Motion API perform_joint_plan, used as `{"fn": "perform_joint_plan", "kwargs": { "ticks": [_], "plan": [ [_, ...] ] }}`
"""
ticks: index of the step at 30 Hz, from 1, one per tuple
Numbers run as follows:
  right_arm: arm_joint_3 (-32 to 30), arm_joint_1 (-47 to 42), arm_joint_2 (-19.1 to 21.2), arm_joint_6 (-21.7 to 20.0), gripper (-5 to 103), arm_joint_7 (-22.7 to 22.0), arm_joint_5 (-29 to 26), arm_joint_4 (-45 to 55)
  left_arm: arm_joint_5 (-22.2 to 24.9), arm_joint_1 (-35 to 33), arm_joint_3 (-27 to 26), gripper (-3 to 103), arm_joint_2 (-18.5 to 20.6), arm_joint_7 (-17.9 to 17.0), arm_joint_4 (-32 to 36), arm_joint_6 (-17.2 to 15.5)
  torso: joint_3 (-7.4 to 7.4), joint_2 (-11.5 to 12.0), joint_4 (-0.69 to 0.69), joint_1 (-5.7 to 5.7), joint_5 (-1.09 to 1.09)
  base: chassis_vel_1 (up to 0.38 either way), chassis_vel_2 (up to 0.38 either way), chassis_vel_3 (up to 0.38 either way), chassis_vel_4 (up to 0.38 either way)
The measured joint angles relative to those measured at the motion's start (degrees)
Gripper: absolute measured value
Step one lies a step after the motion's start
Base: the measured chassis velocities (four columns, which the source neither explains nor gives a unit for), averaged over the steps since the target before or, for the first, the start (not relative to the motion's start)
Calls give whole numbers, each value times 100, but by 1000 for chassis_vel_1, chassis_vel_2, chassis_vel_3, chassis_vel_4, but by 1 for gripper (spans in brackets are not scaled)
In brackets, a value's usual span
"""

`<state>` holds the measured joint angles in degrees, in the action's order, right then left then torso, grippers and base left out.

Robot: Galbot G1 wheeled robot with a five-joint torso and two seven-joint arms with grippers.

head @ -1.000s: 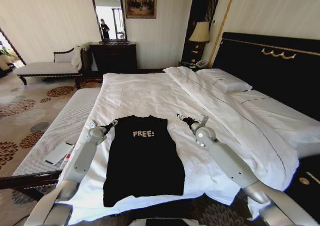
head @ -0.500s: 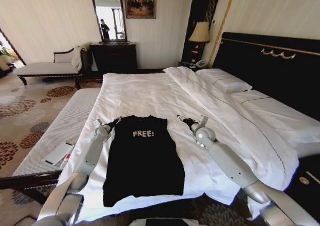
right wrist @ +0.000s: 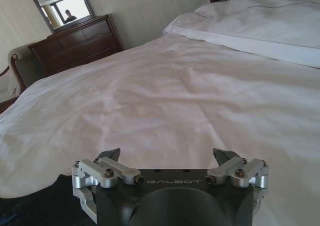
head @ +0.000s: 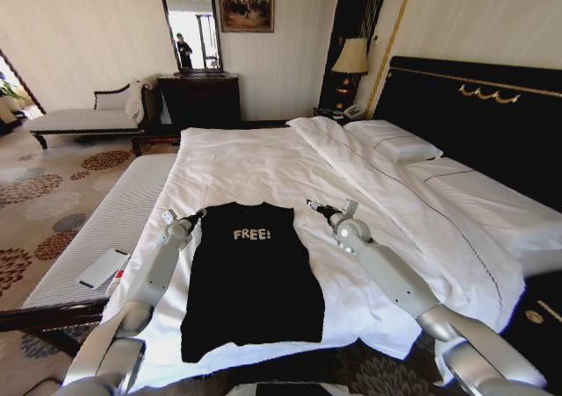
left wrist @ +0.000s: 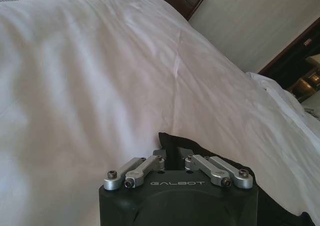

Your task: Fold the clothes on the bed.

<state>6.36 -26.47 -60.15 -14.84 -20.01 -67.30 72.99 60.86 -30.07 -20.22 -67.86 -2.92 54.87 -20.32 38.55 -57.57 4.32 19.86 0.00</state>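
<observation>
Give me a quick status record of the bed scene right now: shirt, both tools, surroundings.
shirt: black T-shirt lying flat on the bed, sleeves tucked in, "FREE!" lettering facing up
left tool: at the shirt's left shoulder corner, fingers closing on the black fabric edge, as the left wrist view shows
right tool: over white duvet beside the shirt's right shoulder, fingers spread, holding nothing
fold state: no crosswise fold yet
surroundings: pillows near the headboard, lamp beyond the bed, chaise longue at the far wall
</observation>
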Motion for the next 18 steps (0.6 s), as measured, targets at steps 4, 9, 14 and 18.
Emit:
{"fn": "perform_joint_plan", "kwargs": {
  "ticks": [4, 9, 14, 18],
  "plan": [
    [121, 335, -286, -149, 100, 84, -242, -591, -1, -28, -3, 5, 23, -1, 28, 12, 0, 0, 2, 0, 0, 0, 0, 0, 0],
    [298, 908, -876, -437, 100, 545, -174, -1669, -33, -52, -4, 0, 53, -3, 63, 43, 1, 0, -3, 1, -1, 0, 0, 0, 0],
    [295, 1158, -1234, -478, 100, 837, 366, -2525, -39, -88, -10, 0, 89, -2, 132, 72, 1, 0, -1, 1, 0, 0, 0, 0, 0],
    [256, 1171, -1298, -479, 100, 899, 512, -2712, -42, -105, -10, 0, 103, -1, 154, 83, 1, 0, 2, 1, 0, 0, 0, 0, 0]
  ]
}}
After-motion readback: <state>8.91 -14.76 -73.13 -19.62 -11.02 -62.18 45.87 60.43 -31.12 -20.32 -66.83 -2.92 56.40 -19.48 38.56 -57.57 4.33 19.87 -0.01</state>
